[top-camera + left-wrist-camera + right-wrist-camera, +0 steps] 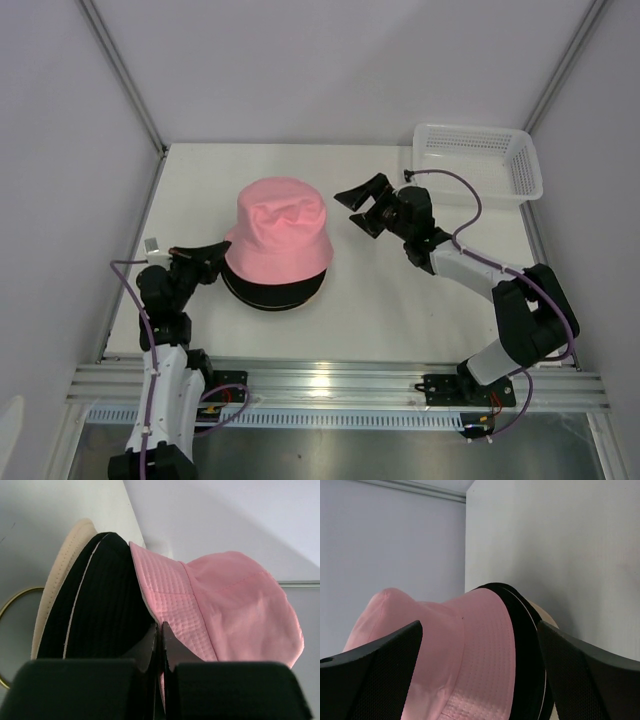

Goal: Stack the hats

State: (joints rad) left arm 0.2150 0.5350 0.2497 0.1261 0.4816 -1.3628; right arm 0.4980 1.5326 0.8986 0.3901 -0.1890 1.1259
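because the pink bucket hat [280, 225] sits crown-up as the top layer of the pile at the centre of the table [400, 310], the stack appears essentially built, with the black hats [275, 295] showing only as a dark rim beneath its brim at 6 o'clock. the left gripper [208, 258] meets the pile from 9 o'clock; in the left wrist view its fingers are pressed together with a sliver of pink fabric between them, so it seems to pinch the pink brim, probably to seat or straighten that layer. the right gripper [362, 205] hangs at 3 o'clock of the pile, jaws spread wide and apart from the fabric, holding nothing, likely clear of the work. the tan hat [62, 565] is hidden from above and appears only as a pale edge behind the black layer in both wrist views. whether the dark layer is one hat or two cannot be told; a thin pale line crosses it. a gold wire [11, 602] arc is cut off at the frame edge. a white basket [478, 160] stands at 2 o'clock.
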